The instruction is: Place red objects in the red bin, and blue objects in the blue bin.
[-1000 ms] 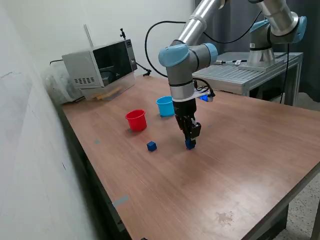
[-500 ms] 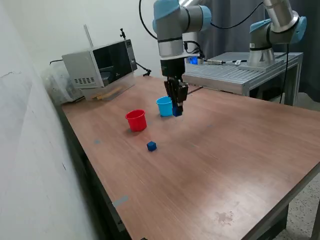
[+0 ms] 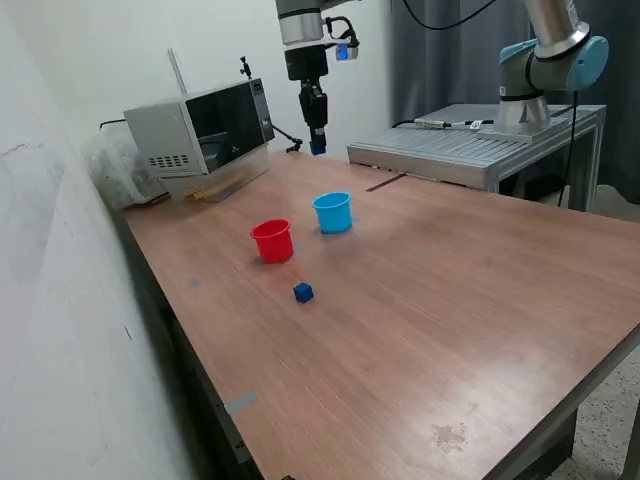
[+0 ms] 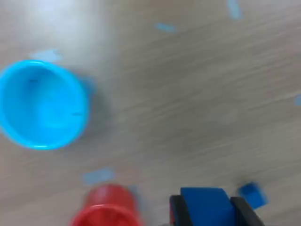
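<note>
The pincer (image 3: 317,140) hangs high above the worktop (image 3: 470,300), clamped on a dark blue cube (image 4: 205,206); the wrist view shows the cube seated between the two jaws. In the exterior view the pincer sits up near the grey box (image 3: 200,135) at the back of the worktop, well apart from both cups.

The light blue cup (image 3: 333,212) stands upright and looks empty in the wrist view. The red cup (image 3: 272,241) stands just beside it. A second dark blue cube (image 3: 303,291) lies loose on the worktop, near the red cup.

Risks, as a judgement:
- The cube is carried high. A release from this height could bounce it out of the cup or tip the cup over.
- The two cups stand close together. A small sideways error could drop the cube into the red cup.

Limits of view: the wrist view is blurred and cuts off the red cup. No red cubes are visible; whether any lie inside the red cup cannot be told.
</note>
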You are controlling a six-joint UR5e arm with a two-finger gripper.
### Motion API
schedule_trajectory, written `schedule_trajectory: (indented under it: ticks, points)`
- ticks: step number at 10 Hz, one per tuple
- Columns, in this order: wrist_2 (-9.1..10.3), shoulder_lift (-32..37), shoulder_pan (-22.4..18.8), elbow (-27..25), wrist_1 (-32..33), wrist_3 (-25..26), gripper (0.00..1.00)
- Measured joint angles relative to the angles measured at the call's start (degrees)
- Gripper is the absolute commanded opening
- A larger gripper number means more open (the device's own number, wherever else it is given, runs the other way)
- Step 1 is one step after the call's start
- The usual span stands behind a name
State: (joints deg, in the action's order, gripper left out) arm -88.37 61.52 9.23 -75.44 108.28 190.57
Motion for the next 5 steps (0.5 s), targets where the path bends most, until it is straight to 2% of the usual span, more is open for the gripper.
schedule_trajectory:
  ticks: [3,5]
  points:
    - [-2.06,2.2,7.0,-4.8,-0.4,-3.0,0.00]
    - [-2.68,2.5,8.9,-9.1,0.7,-4.3,0.00]
